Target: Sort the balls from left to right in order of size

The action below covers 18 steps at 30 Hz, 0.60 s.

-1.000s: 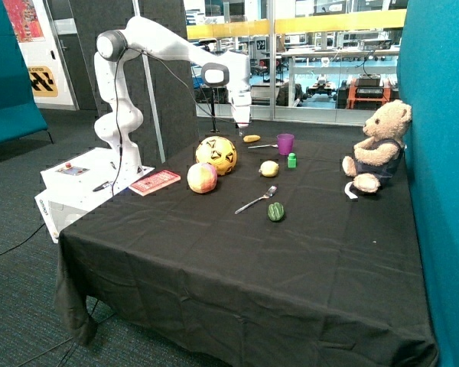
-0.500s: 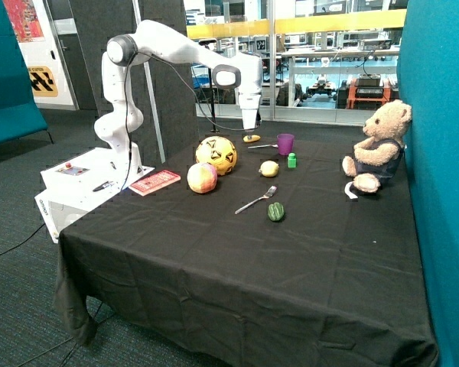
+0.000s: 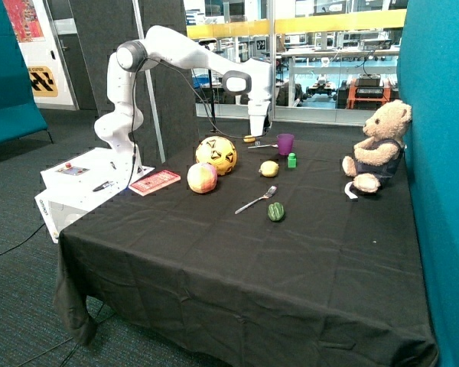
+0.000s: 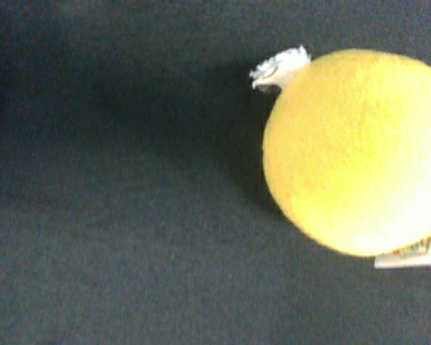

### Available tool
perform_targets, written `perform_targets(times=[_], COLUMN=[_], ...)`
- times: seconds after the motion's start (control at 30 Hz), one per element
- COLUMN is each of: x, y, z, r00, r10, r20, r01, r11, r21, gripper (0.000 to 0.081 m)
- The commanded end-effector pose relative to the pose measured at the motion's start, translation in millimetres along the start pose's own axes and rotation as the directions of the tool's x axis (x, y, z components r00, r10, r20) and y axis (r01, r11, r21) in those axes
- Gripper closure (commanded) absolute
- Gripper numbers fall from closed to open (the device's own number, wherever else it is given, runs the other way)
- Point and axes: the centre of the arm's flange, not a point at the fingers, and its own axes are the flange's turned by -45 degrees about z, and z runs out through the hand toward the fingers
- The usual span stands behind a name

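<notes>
Hand, grip unclear, hangs above small yellow ball; purple cup and spoon nearby.

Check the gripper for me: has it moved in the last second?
Yes. In the outside view the gripper has travelled from above the large yellow ball toward the purple cup, and sits a little lower.

Gripper hangs low at far side of table, just above a small yellow object beside the purple cup. Fingers too small to read. Large yellow ball and pink-yellow ball touching or nearly so. Small yellow ball apart, near green block. Fork and green ball nearer the front. Teddy bear sits at the table's edge by the teal wall.
</notes>
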Motion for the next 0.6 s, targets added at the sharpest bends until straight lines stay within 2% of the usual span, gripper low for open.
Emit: perform_targets(times=[0.0,0.3,0.43,0.57], x=[17,29,32,32], y=[2,3,7,11], z=[18.3,41.2,46.4,53.1], r00=[1.0,1.0,1.0,1.0], r10=[0.012,0.013,-0.004,0.01], r20=[-0.0044,-0.0044,-0.0044,-0.0044], r01=[-0.012,-0.013,0.004,-0.01], r11=[1.0,1.0,1.0,1.0], r21=[-0.0012,-0.0012,-0.0013,-0.0012], gripper=[0.0,0.0,0.0,0.0])
